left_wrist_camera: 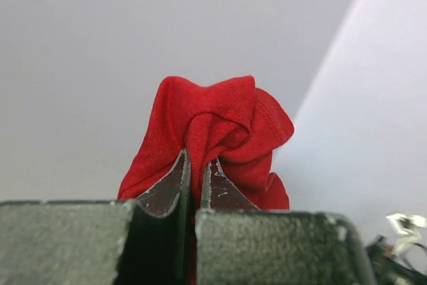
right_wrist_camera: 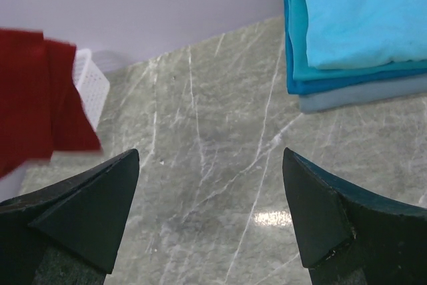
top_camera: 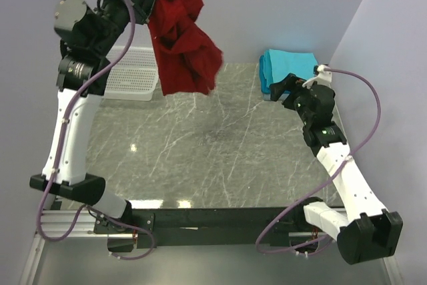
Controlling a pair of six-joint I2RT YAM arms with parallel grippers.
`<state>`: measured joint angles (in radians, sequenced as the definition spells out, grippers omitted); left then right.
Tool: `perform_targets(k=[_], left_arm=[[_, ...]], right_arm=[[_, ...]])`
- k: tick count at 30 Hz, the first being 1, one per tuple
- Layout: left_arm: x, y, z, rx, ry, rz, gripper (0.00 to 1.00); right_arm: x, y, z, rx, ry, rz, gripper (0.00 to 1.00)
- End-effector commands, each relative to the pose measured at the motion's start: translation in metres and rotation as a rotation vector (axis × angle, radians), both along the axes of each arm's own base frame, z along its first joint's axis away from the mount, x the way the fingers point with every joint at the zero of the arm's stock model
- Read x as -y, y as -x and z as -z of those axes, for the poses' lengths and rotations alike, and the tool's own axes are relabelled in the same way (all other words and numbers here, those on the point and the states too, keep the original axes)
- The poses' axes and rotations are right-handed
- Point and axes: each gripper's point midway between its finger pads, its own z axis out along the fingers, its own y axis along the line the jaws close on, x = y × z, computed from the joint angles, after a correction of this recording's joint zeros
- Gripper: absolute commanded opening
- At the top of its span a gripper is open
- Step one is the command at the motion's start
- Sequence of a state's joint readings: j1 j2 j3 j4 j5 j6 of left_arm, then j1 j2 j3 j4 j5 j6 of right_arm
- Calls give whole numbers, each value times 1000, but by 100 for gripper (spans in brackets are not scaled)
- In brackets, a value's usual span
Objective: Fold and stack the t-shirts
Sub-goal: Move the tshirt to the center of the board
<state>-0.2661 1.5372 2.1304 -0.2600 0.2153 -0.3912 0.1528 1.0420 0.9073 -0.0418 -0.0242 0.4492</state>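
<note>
Left side: you are watching the left gripper point(left_wrist_camera: 195, 165) clamping its jaws tight on a bunched wad of the red t-shirt point(top_camera: 181, 38), up in the upper left of the overhead view
Shirt in hand: it is hanging free above the table point(top_camera: 200, 165), twisted and crumpled, its lower edge dangling at the top centre of the frame, just right of the white mesh basket point(top_camera: 130, 78)
Right side: the right gripper point(right_wrist_camera: 210, 158) is hovering with its fingers spread wide and nothing between them, at the right of the overhead view, just below the turquoise t-shirts point(top_camera: 288, 66)
Pile: those are lying folded and stacked at the upper right of the table, by the back wall
Handling: I am judging the cloth light, limp and drapey, so it is going to sag and swing, and it is not going to hold a shape in the air
Slip and damage: the knit is looking matte enough for a pinch to bite; nothing fragile here, though a thin pinch could let go
Where to take hold: you are wanting a shoulder seam or a hem corner for the right gripper, so two grips can spread the shirt flat; which corner is which I cannot tell in that tangle
Writing: no brand, label or print is showing on any shirt or on the basket
</note>
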Motion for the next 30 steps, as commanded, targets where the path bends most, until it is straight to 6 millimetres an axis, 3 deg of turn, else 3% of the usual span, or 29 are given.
perform_targets(k=[1,10,13,14,16,17,19,20,21,22,26,27,28,30], left_arm=[[19,45,-38,135,28,127,0],[33,27,-15,72,22,158,0],[52,24,11,12,-3,262,0],[63,21,35,-36,-23,318,0],[77,24,60,-81,-30,358,0],[86,16,97,-141,-50,366,1],[108,20,133,-185,-88,404,25],[117,18,163,-236,-120,421,40],[124,9,193,-325,-148,403,91],[132,8,209,-371,-166,404,99],[125,-6,265,-556,-217,318,100],[121,-3,260,-538,-199,302,100],[113,-3,281,-572,-204,253,99],[96,-2,291,-591,-173,165,100]], right_arm=[[0,7,-17,67,-10,-4,93],[4,18,-24,101,-10,6,93],[3,18,-24,103,-9,3,93],[4,18,-23,99,-10,6,93],[4,19,-19,90,-10,5,93],[4,19,-16,87,-12,7,93],[3,17,-18,101,-17,1,93],[2,16,-16,97,-13,-3,93],[2,16,-17,95,-8,-7,93],[1,15,-15,86,-7,-8,93],[-1,14,-14,80,6,-24,94],[-2,14,-10,71,8,-29,94],[-5,13,-7,63,12,-49,94],[-10,11,-7,63,29,-76,94]])
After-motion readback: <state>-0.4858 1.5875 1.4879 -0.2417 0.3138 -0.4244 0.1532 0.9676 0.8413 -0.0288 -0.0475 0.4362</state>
